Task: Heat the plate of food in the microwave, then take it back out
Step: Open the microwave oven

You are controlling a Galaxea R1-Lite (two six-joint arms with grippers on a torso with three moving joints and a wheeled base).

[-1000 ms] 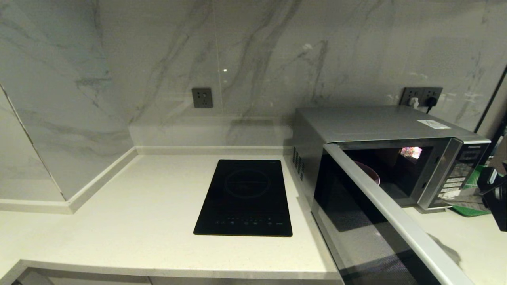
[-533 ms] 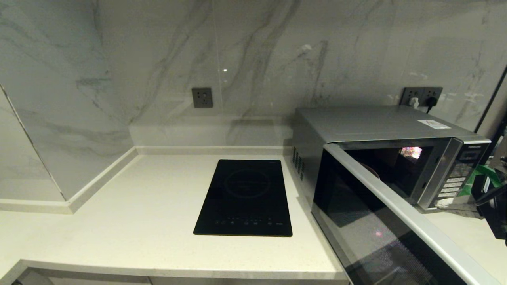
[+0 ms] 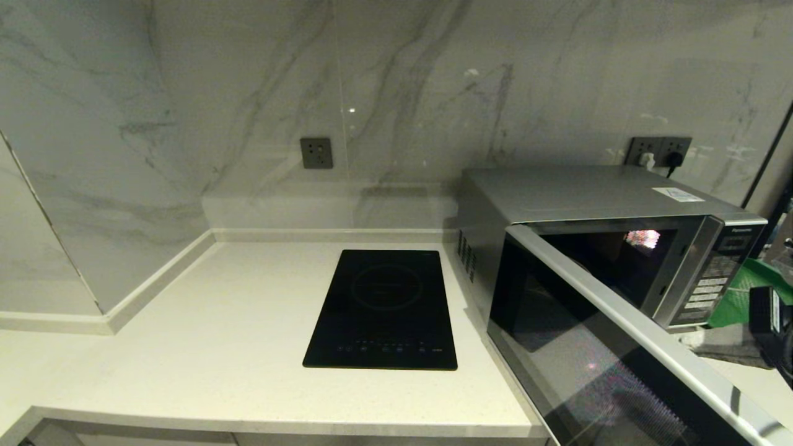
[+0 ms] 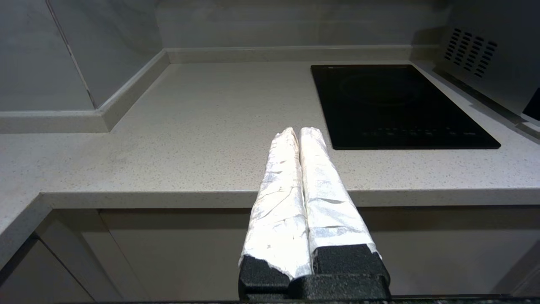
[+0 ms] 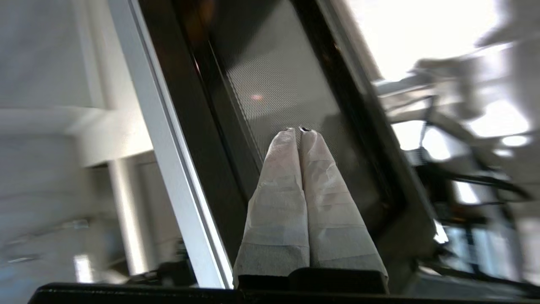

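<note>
Microwave stood at the right of the counter with its door swung out toward you, and over the last second that door came further round while the lavender rim you could glimpse inside slipped out of sight behind it. You could not see the plate of food in any current view; judging by that earlier glimpse, it was most likely still in the cavity, so the door was probably about to be pushed further open.

Your right gripper had its wrapped fingers pressed together, holding nothing, with the tips just short of or against the door's dark mesh glass; contact could not be settled. Beyond the fingertips, the door's pale edge strip ran alongside. In the head view only the grey wrapped fingers and a dark part of that arm showed at the right edge.

Your left gripper hung parked in front of the counter edge, fingers closed and empty, the black hob ahead of its tips.

"Panasonic" was just readable above the button panel; the white sticker on top was too small to read.
</note>
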